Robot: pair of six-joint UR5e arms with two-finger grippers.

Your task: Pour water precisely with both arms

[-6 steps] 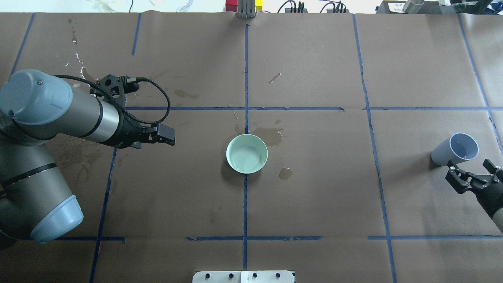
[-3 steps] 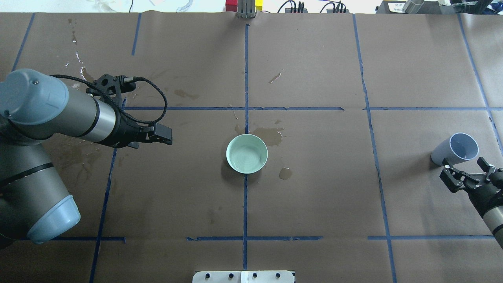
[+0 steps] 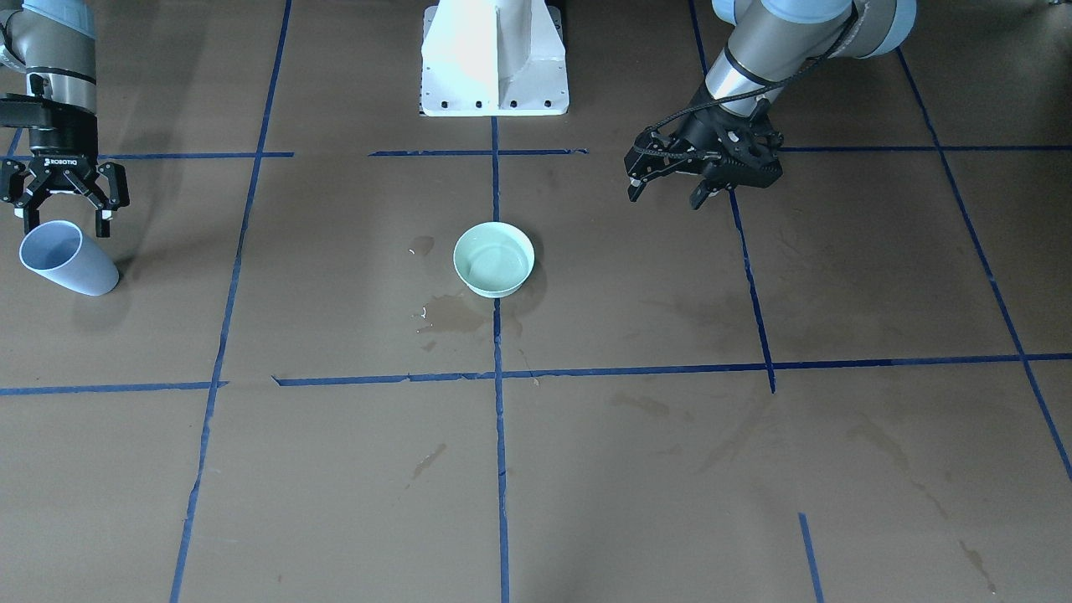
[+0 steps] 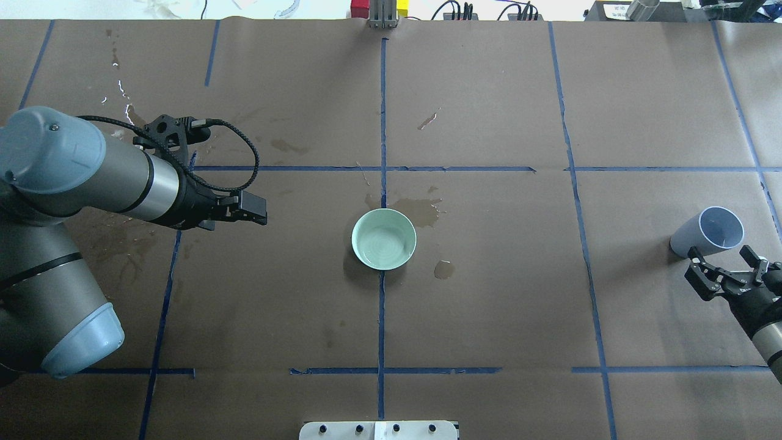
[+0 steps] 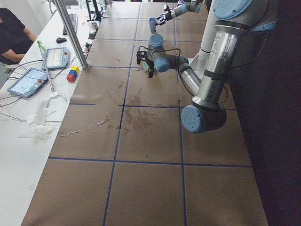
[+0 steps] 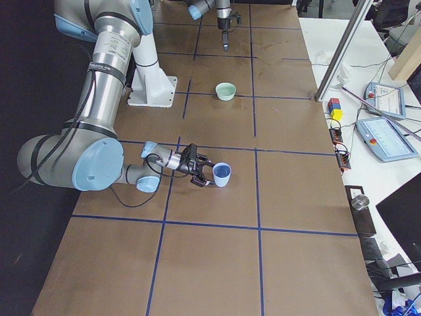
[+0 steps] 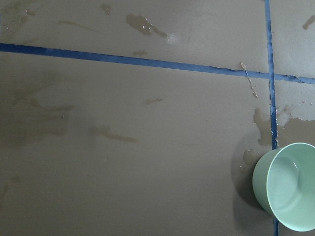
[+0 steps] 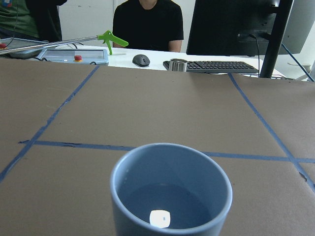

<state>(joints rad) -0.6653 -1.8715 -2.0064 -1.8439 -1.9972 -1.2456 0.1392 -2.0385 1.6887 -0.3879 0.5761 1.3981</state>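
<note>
Water [image 8: 184, 204] lies as a still, clear pool low inside the blue-grey cup [image 8: 171, 196], with one bright glint on its surface. Clock convention: overhead view, 12 pointing away from my base.

Right side, nearest. My right gripper [image 4: 719, 256] is low over the brown paper [image 4: 489, 305] at the table's right edge, jaws spread wide and gripping nothing. The cup stands upright just beyond my fingertips, at about 12 o'clock from the gripper. I cannot tell whether either tip touches its wall. My right wrist camera looks straight into the cup's mouth.

Left side. My left gripper [image 3: 664, 199] hangs above the table, pointing toward 3 o'clock, jaws parted and empty. A black cable [image 4: 244, 143] loops over the wrist.

Centre. The pale green bowl [image 4: 383, 239] sits on the middle blue tape line [image 4: 383, 110], well apart from both grippers. The left gripper is at the bowl's 9 to 10 o'clock, the cup at its 3 o'clock. There is a faint ringed shimmer inside the bowl; I cannot tell whether it is liquid or glaze.

Spills. A dark wet patch [image 4: 421, 211] lies just beside the bowl at 2 o'clock, and a small puddle [image 4: 444, 269] lies near it at 4 o'clock.

Far. Past the table's 12 o'clock edge, the right wrist view shows a mouse [image 8: 141, 60], a keyboard [image 8: 211, 65] and a seated person in black [image 8: 147, 24].
</note>
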